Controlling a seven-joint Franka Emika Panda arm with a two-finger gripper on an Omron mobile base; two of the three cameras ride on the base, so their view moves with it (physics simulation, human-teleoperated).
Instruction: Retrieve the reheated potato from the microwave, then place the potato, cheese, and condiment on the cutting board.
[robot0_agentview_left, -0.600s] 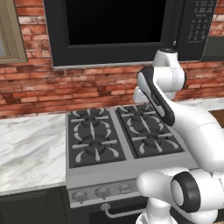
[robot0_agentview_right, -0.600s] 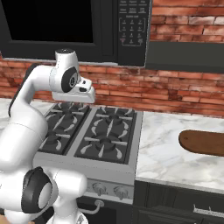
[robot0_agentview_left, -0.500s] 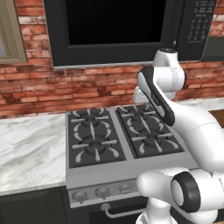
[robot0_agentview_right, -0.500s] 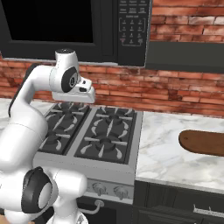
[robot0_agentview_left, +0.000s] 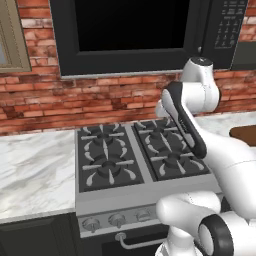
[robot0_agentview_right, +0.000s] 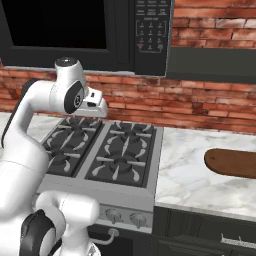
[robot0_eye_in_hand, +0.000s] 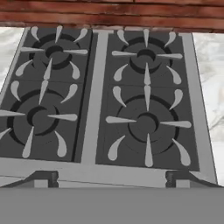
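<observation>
The black microwave (robot0_agentview_left: 130, 30) hangs over the stove with its dark glass door shut; it is also in the right base view (robot0_agentview_right: 75, 30). On the marble counter to the right of the stove lies the dark brown cutting board (robot0_agentview_right: 232, 162), bare on top, and its end shows at the edge of the left base view (robot0_agentview_left: 245, 134). My gripper (robot0_eye_in_hand: 112, 179) hovers above the stove's front edge, pointing down at the burners. It is open wide, with nothing between its fingertips (robot0_eye_in_hand: 41, 177). The potato, cheese and condiment are out of view.
A four-burner stove (robot0_eye_in_hand: 94, 109) with dark grates lies directly under the hand, and its knobs (robot0_agentview_right: 122, 217) run along the front. Marble counter (robot0_agentview_left: 35, 170) extends to both sides. A red brick wall (robot0_agentview_right: 200, 107) stands behind. The microwave's button panel (robot0_agentview_right: 152, 30) is at its right.
</observation>
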